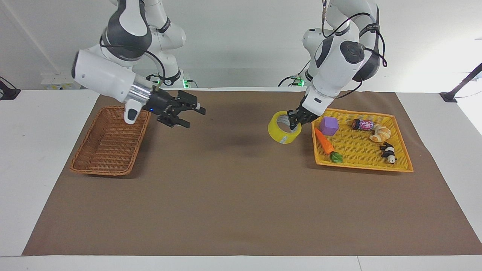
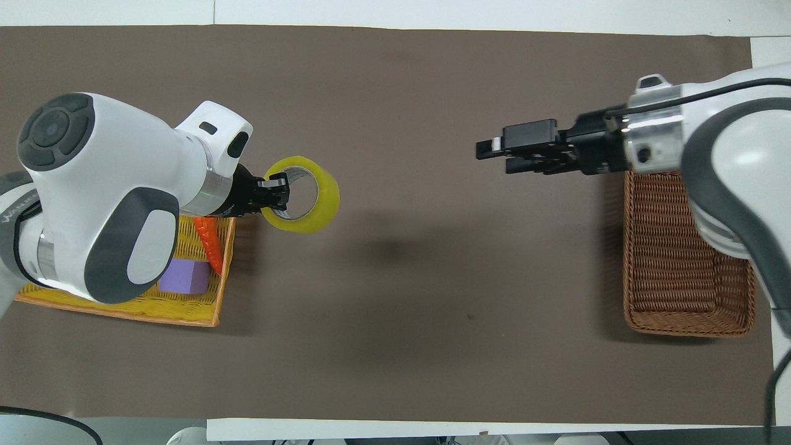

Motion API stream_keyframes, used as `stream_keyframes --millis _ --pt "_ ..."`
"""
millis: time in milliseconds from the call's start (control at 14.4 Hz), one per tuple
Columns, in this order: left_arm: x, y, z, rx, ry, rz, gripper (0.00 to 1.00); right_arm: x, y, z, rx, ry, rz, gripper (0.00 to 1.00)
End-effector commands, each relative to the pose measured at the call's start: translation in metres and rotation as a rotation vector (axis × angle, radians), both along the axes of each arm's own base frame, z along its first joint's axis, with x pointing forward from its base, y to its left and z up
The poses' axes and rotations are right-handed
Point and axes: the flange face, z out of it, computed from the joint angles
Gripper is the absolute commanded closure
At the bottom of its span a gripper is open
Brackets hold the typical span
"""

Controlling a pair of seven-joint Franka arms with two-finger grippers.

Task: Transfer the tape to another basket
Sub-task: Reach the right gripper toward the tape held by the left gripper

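The tape (image 1: 280, 135), a yellow roll with a pale core, hangs tilted in the air over the brown mat, just off the yellow tray's edge. My left gripper (image 1: 294, 122) is shut on the tape's rim, one finger inside the core; from overhead the tape (image 2: 322, 201) sticks out past the left gripper (image 2: 277, 190). The brown wicker basket (image 1: 109, 141) sits empty at the right arm's end of the mat, also seen in the overhead view (image 2: 683, 253). My right gripper (image 1: 194, 117) is open and empty, raised over the mat beside the basket, pointing toward the tape (image 2: 494, 159).
A shallow yellow tray (image 1: 361, 166) at the left arm's end holds a purple cube (image 1: 328, 125), a carrot (image 1: 324, 142), a can (image 1: 362, 124), a croissant (image 1: 380, 133) and a panda figure (image 1: 388, 152). A brown mat (image 1: 233, 195) covers the table between the tray and the basket.
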Motion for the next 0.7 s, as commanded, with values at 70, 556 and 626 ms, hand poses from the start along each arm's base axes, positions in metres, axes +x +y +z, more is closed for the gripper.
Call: stream_keyframes --millis 70,556,626 --pt "0.004 -0.002 0.005 -0.018 -0.003 0.019 1.00 -0.010 0.078 -0.048 0.118 0.079 -0.121 0.01" --pt "0.007 0.004 0.006 -0.017 -0.001 0.027 1.00 -0.033 0.163 -0.093 0.222 0.137 -0.223 0.01" --pt "0.008 0.007 0.006 -0.017 -0.001 0.030 1.00 -0.036 0.168 -0.092 0.236 0.144 -0.238 0.01"
